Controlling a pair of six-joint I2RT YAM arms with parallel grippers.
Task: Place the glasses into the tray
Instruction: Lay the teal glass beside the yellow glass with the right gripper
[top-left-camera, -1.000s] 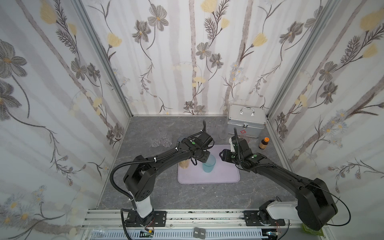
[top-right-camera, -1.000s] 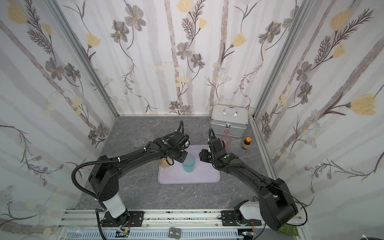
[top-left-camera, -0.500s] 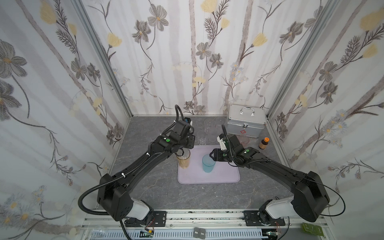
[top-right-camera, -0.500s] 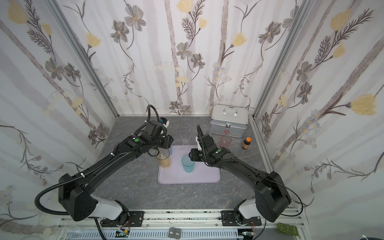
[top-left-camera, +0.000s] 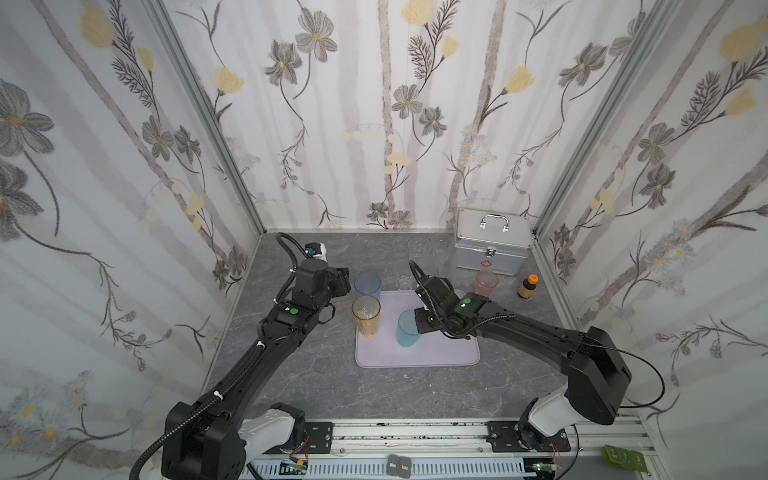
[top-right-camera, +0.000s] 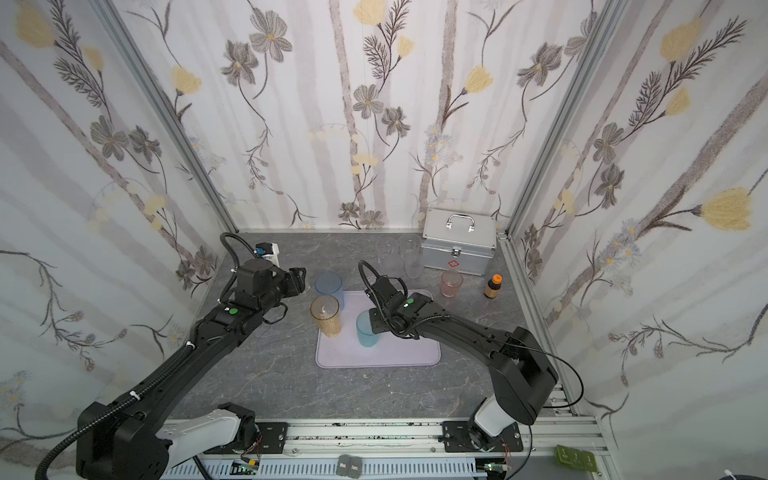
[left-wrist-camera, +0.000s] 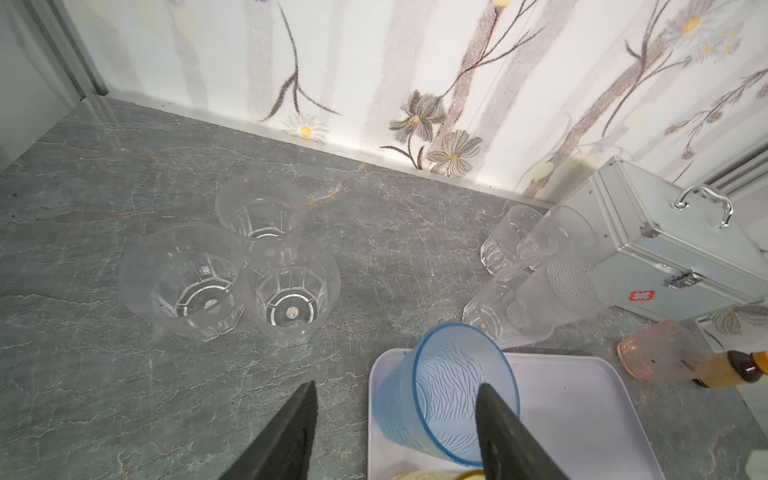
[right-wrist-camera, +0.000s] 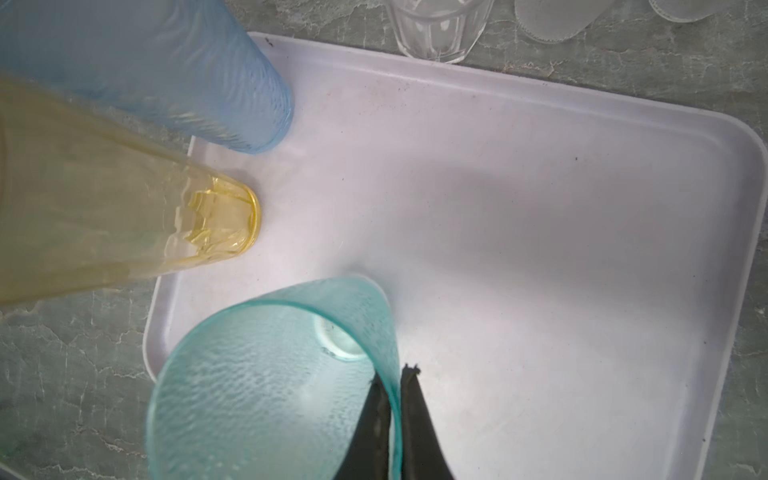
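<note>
The left gripper (left-wrist-camera: 395, 386) is let go and holds nothing. Its two fingers stand wide apart. A second ago it was down over the tray (top-left-camera: 440, 353). Now the left arm is pulled back to the far left side. Past its fingers sit three short clear glasses (left-wrist-camera: 187, 282) on the grey table. They are close together and not in the tray yet.

Just beside that gripper, the blue glass (top-left-camera: 367, 286) stands in the tray's far left corner. Next to it the amber glass (top-left-camera: 366, 316) stands by itself at the tray's left edge, with no gripper on it. So that drop looks done. I think the left arm is free to go for the clear ones.

In the middle of the tray stands the teal glass (top-left-camera: 405, 332). A second ago the right gripper (right-wrist-camera: 394, 374) was off to one side of it. Now it has moved over and is pinched tight on the teal glass's rim, one finger inside and one outside. That glass is already in the tray, so I guess it will be shifted to make room.

Farther right, clear and frosted glasses (top-left-camera: 441, 255) wait by the silver case (top-left-camera: 492, 245). The pink glass (top-left-camera: 485, 283) stands outside the tray. Three glasses are in and many are left.
</note>
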